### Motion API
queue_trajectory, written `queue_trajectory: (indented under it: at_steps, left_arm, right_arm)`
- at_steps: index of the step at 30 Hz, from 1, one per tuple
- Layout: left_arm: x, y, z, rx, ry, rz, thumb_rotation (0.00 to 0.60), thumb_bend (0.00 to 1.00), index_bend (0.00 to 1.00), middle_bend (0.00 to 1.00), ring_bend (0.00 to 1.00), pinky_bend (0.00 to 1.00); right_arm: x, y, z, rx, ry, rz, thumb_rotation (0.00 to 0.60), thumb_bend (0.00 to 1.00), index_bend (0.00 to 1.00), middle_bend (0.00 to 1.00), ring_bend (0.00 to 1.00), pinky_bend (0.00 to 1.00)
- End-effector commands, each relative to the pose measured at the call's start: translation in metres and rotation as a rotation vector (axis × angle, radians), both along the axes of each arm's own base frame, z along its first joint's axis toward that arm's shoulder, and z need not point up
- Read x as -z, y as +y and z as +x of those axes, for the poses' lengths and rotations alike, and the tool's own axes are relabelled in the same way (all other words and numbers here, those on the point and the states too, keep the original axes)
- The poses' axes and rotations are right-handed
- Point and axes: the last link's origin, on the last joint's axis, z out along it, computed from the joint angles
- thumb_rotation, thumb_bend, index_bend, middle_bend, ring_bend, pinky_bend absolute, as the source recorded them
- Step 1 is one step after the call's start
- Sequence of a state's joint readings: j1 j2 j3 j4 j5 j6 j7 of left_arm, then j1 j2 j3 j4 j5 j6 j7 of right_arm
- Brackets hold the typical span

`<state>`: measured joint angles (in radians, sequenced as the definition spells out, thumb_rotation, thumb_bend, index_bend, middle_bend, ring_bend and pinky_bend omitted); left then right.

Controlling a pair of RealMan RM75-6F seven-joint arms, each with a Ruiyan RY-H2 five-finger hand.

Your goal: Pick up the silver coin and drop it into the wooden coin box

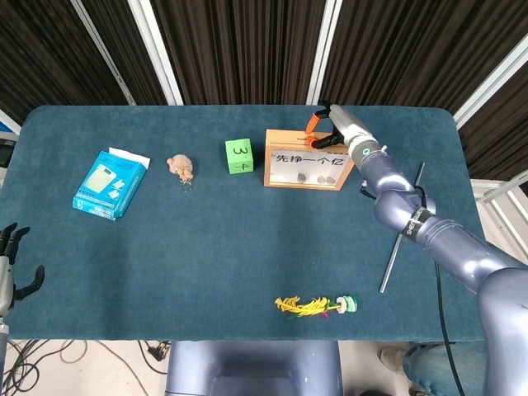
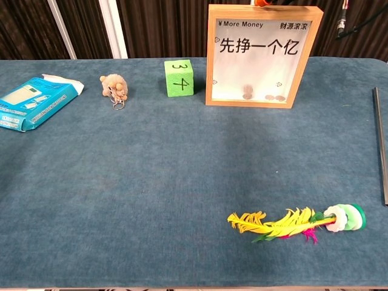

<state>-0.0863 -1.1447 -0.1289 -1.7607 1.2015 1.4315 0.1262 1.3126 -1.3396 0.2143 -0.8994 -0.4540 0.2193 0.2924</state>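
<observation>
Coins (image 2: 247, 92) in one wooden coin box (image 2: 262, 56), roughly four; right hand (image 1: 328, 129) fingers apart, empty.

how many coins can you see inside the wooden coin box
4, all behind the clear front of the wooden coin box: one stacked on another left of centre, two side by side further right. Others may be hidden.

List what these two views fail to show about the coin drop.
- Right hand, head view: its fingertips sit over the coin box top; too small to tell whether a coin is still pinched.
- Chest view: the top edge cuts that hand off, leaving an orange sliver.
- Coins behind the box window: too small to tell silver from others.
- Left hand: partly cut by the left edge.
</observation>
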Motion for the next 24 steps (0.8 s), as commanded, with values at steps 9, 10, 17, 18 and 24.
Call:
queue_trajectory:
  at_steps: [9, 10, 17, 18, 24]
  left_arm:
    - [0.000, 0.000, 0.000, 0.000, 0.001, 0.000, 0.600, 0.40, 0.15, 0.03, 0.04, 0.00]
    - [0.000, 0.000, 0.000, 0.001, 0.002, -0.001, 0.600, 0.40, 0.15, 0.03, 0.04, 0.00]
    - [0.001, 0.000, 0.000, 0.004, 0.005, -0.005, 0.600, 0.40, 0.15, 0.03, 0.04, 0.00]
    - [0.001, -0.001, 0.001, 0.005, 0.004, -0.006, 0.600, 0.40, 0.15, 0.03, 0.04, 0.00]
    - [0.001, -0.002, 0.001, 0.015, 0.013, -0.008, 0.600, 0.40, 0.15, 0.03, 0.04, 0.00]
  right_arm:
    - [-0.033, 0.007, 0.006, -0.062, -0.039, -0.138, 0.600, 0.49, 0.45, 0.01, 0.00, 0.00]
    - [-0.038, 0.011, 0.005, -0.077, -0.030, -0.158, 0.600, 0.49, 0.45, 0.01, 0.00, 0.00]
    - [-0.068, 0.057, -0.021, -0.176, 0.127, -0.317, 0.600, 0.49, 0.36, 0.01, 0.00, 0.00]
    - [-0.070, 0.071, -0.029, -0.197, 0.169, -0.343, 0.600, 0.49, 0.34, 0.01, 0.00, 0.00]
    - [-0.066, 0.146, -0.078, -0.276, 0.401, -0.412, 0.600, 0.49, 0.27, 0.01, 0.00, 0.00]
